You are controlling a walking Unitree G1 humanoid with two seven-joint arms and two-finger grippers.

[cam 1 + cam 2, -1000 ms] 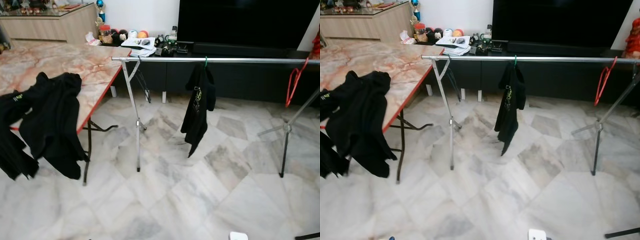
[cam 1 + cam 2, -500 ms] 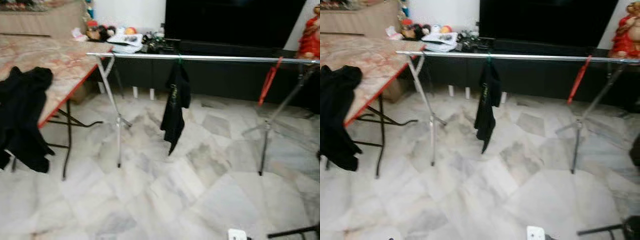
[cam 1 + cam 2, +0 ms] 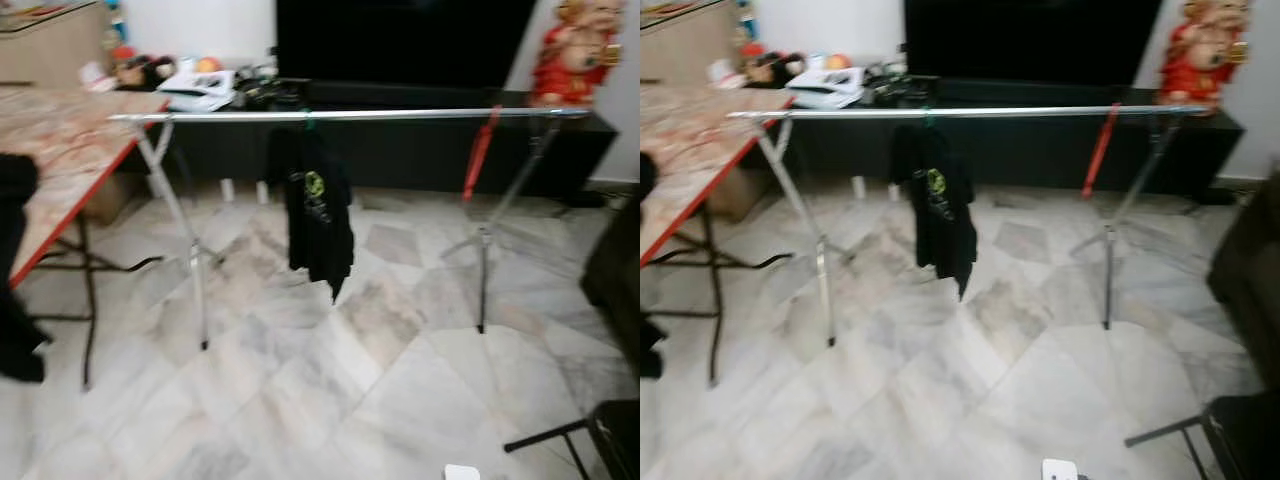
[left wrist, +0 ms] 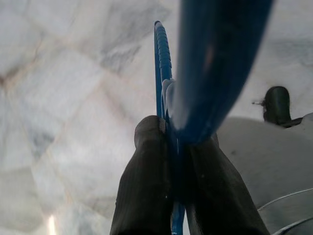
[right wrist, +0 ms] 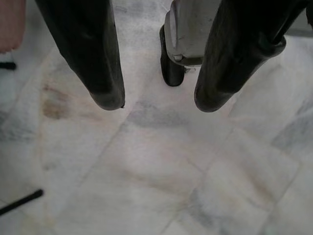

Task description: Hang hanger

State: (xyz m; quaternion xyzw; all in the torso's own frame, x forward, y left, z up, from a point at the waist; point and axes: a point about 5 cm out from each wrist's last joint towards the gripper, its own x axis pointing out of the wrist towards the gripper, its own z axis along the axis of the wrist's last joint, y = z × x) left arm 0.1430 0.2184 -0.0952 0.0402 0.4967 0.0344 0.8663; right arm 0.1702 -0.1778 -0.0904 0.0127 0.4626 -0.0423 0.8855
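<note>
My left gripper (image 4: 177,136) is shut on a blue hanger (image 4: 215,58), which runs up between its black fingers (image 4: 146,186) above the marble floor. A long silver rail (image 3: 350,115) on two tripod stands crosses the room ahead. On the rail, a black T-shirt (image 3: 318,215) hangs left of centre and an empty red hanger (image 3: 480,155) hangs further right. My right gripper (image 5: 159,103) is open, pointing down at the floor with nothing between its fingers.
A marble-topped folding table (image 3: 60,150) with dark clothes (image 3: 15,200) stands at the left. Behind the rail is a black TV cabinet (image 3: 400,150) with a red statue (image 3: 565,50) on it. Dark furniture (image 3: 615,270) and a black stand leg (image 3: 550,437) sit at the right.
The whole picture has shifted: the camera has swung right, so the table has slid towards the left edge and the rail's right stand and the red statue have moved in from the right edge.
</note>
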